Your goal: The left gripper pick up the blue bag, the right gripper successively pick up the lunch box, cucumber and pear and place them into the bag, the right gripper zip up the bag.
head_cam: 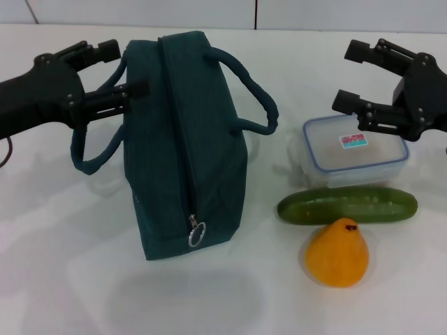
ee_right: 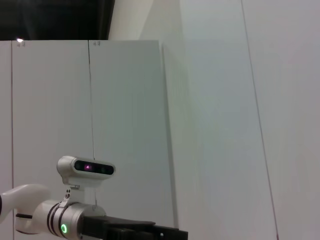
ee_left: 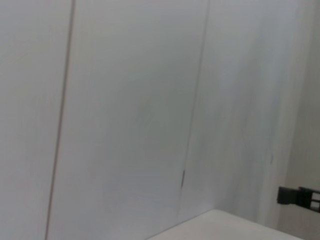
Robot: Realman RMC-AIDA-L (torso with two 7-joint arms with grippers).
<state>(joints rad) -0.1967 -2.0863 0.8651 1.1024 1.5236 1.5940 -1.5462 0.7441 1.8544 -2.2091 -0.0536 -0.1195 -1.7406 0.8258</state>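
There are one bag [head_cam: 183,146], one lunch box [head_cam: 355,149], one cucumber [head_cam: 347,205], one pear [head_cam: 337,252] and two grippers: left [head_cam: 117,70], right [head_cam: 355,75].

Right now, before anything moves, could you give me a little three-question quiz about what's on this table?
1. True or false: the blue bag is zipped shut.
2. Which lies nearest the lunch box: A) pear, B) cucumber, C) the bag's ring pull?
3. Fill in: the left gripper hovers open beside the bag's ____, while the right gripper hovers open above the lunch box.

Key: 1 true, the zip runs closed down to the ring pull. 2 B. 3 handles.
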